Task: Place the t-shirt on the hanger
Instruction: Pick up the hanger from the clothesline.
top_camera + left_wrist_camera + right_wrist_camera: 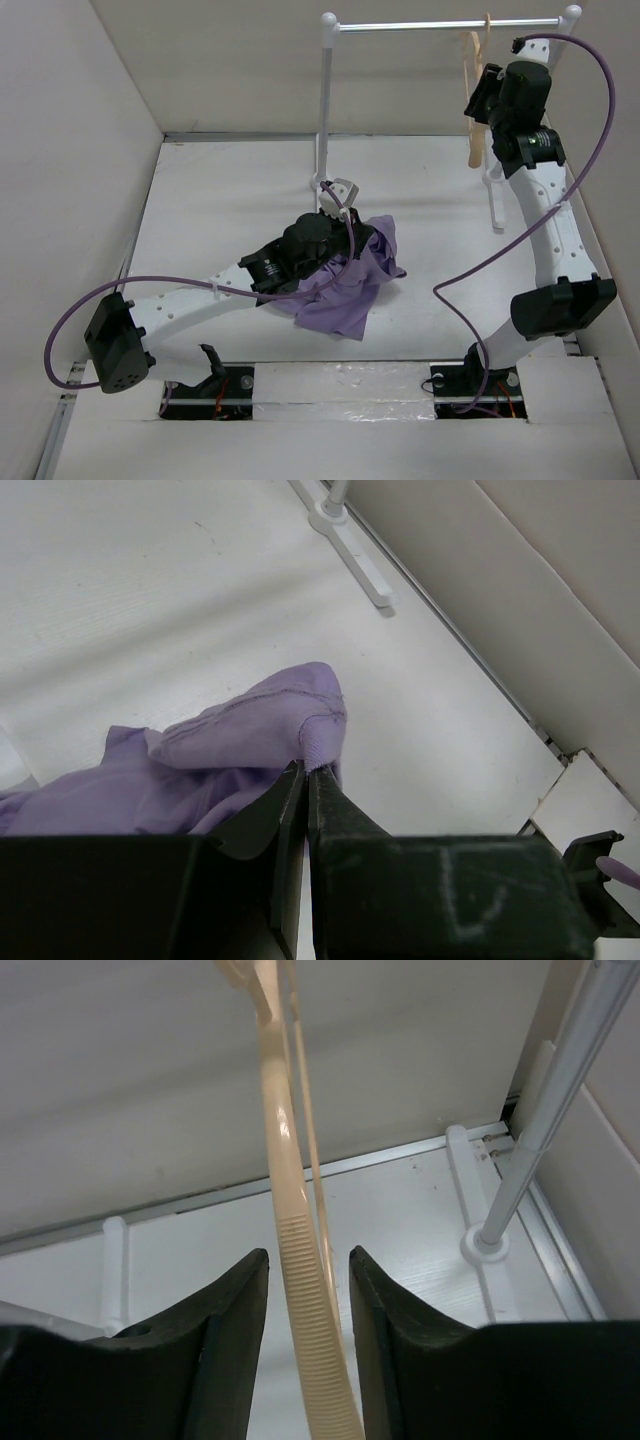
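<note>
The purple t-shirt (345,285) lies crumpled mid-table. My left gripper (352,232) is shut on a raised fold of it; in the left wrist view the jaws (307,770) pinch the ribbed edge of the t-shirt (250,740). The pale beige hanger (472,95) hangs from the rack's rail at the back right. My right gripper (487,98) is up at it, open. In the right wrist view the hanger's ribbed arm (285,1160) runs between the fingers of the right gripper (308,1255), with a gap on each side.
The white-and-metal clothes rack (440,26) stands at the back, its left post (326,110) just behind the shirt and its feet on the table (355,565). Its right post (540,1130) is close beside my right gripper. White walls enclose the table.
</note>
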You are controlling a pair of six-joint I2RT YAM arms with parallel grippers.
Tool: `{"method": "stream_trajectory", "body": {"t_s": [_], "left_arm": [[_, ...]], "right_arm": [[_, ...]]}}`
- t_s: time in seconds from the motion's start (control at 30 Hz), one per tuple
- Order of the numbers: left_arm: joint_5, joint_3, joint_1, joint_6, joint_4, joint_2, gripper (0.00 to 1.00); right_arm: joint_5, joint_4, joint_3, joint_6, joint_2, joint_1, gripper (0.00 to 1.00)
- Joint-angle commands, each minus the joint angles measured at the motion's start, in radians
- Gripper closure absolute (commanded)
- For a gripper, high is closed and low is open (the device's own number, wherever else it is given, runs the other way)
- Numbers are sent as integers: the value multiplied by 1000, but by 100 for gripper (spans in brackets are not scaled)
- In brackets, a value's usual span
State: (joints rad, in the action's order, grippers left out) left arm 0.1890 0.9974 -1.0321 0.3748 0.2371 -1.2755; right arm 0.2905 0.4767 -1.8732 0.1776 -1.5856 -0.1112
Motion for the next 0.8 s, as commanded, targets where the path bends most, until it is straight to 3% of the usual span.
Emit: {"method": "stream_trajectory", "body": {"t_s": [0.0,0.07,0.27,0.63,0.67,0.77], "left_arm": [[18,41,3,-10,34,30,100],[12,32,3,-8,47,34,100],[20,37,3,-8,39,34,100],[26,21,3,1,48,45,100],[21,20,3,3,50,45,100],[32,17,3,6,42,48,100]], "right_arm": [[-135,-72,-1,-21,4,37,52],[-185,-75,-10,-23,-4,50,52],[-188,-56,-46,-36,-34,59,63],[-87,-29,-112,-102,-103,38,59],[-68,-38,-112,-105,-105,27,69],[-31,-67,-95,-118,-94,4,85]]}}
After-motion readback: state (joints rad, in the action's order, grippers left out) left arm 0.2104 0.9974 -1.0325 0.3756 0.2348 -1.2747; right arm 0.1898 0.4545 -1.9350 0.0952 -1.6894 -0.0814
